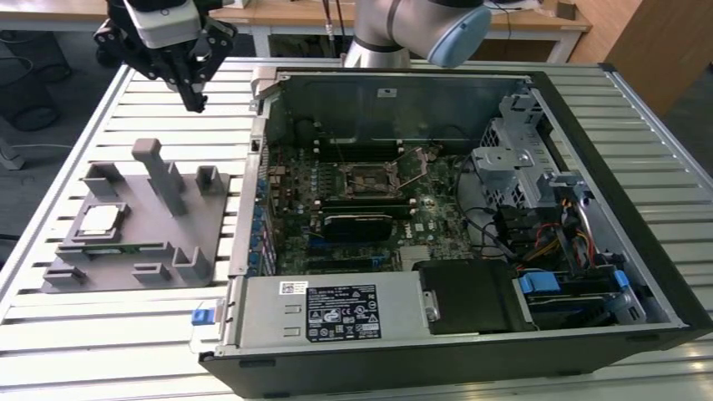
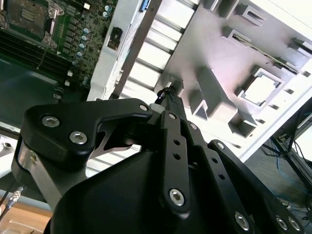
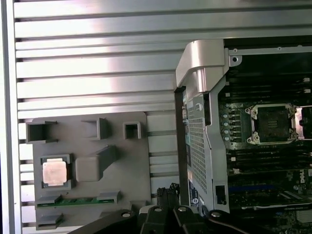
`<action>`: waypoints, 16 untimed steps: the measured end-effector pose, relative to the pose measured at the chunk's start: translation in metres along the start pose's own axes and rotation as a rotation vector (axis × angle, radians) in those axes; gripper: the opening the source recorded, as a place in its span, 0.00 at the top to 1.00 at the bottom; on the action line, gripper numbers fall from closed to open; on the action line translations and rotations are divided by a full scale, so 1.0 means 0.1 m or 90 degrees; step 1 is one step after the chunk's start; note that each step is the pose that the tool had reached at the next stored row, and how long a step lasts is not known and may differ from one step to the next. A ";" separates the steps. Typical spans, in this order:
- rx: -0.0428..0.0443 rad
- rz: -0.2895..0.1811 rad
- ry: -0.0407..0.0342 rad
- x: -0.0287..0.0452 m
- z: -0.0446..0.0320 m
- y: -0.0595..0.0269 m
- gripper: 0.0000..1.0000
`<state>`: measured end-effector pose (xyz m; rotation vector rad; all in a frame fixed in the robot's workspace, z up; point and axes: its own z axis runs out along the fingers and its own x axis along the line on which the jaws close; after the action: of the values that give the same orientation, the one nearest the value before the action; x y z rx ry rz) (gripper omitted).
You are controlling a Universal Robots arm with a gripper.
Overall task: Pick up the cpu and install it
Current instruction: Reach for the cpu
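Black claw links are crowding the front of the second wrist view, and the claw (image 2: pixel 168 92) is pressing its two fingers together at the tip with nothing between them, so it is closed and empty. In the exterior view it is hanging high over the table (image 1: pixel 145 109), past the far edge of the grey plate (image 1: pixel 134 230) and well clear of it.

On that plate the cpu (image 1: pixel 100 220) is lying flat in a square pocket, silver lid up, on the side of the plate turned away from the computer case (image 1: pixel 446 355). From the claw, then, the chip is sitting down and across the plate, toward its outer edge. Being square, it is offering no long axis to line up with. Beyond the plate, inside the case, the socket (image 1: pixel 371 177) is showing open and bare.
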<state>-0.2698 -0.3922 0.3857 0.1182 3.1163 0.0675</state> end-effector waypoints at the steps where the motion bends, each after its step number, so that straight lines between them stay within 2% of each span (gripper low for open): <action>1: 0.0000 0.000 0.0000 0.016 0.000 -0.001 0.89; 16: 0.0000 0.000 0.0002 0.251 0.008 -0.011 0.89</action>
<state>-0.2948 -0.3913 0.3843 0.1181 3.1166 0.0675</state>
